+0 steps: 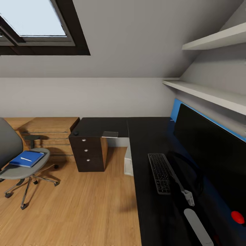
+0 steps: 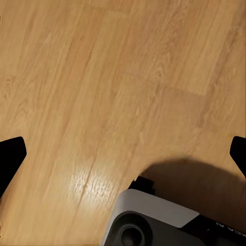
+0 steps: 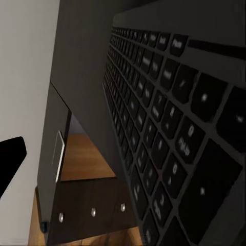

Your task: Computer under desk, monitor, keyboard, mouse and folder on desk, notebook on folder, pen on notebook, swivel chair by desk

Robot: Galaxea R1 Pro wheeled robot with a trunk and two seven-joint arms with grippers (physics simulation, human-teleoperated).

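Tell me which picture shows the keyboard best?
The head view: the whole keyboard lies flat on the black desk, in front of the monitor. The right wrist view sees its keys very close and slanted, cut off at the edges. The left wrist view looks at wooden floor.

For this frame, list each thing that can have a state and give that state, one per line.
monitor: upright on the desk.
keyboard: flat on desk beside monitor.
folder: on swivel chair seat.
pen: lying on top of the folder.
Desk drawers: all shut.
left pincer: open, over bare floor.
right pincer: state unclear.
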